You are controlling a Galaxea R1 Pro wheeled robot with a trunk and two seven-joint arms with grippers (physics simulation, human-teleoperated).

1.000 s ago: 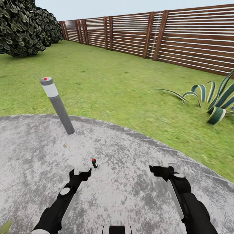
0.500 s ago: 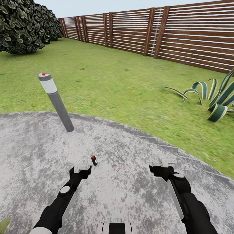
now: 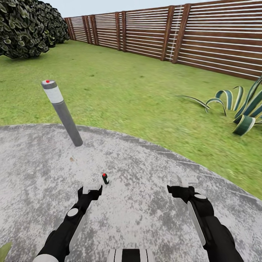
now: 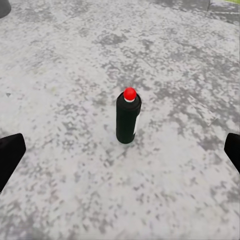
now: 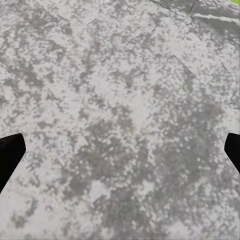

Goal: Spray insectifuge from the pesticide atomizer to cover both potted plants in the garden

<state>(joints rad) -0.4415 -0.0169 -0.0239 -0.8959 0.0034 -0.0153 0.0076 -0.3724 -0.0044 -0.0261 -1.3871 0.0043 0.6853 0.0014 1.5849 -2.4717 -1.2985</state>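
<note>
Two grippers hang low over the round grey paved patio [image 3: 145, 218] of the garden: the left gripper [image 3: 91, 189] and the right gripper [image 3: 183, 182]. Both have their jaws wide apart and hold nothing. A small black bottle with a red top [image 3: 105, 178] stands upright on the patio, just past the left gripper. A leaning grey bollard lamp [image 3: 63, 116] stands farther left, near the green lawn [image 3: 127, 91].

Round grey paved patio [image 3: 36, 174], green lawn [image 3: 120, 91], slatted brown fence [image 3: 203, 40], dark hedge [image 3: 22, 29], striped agave [image 3: 240, 109]
</note>
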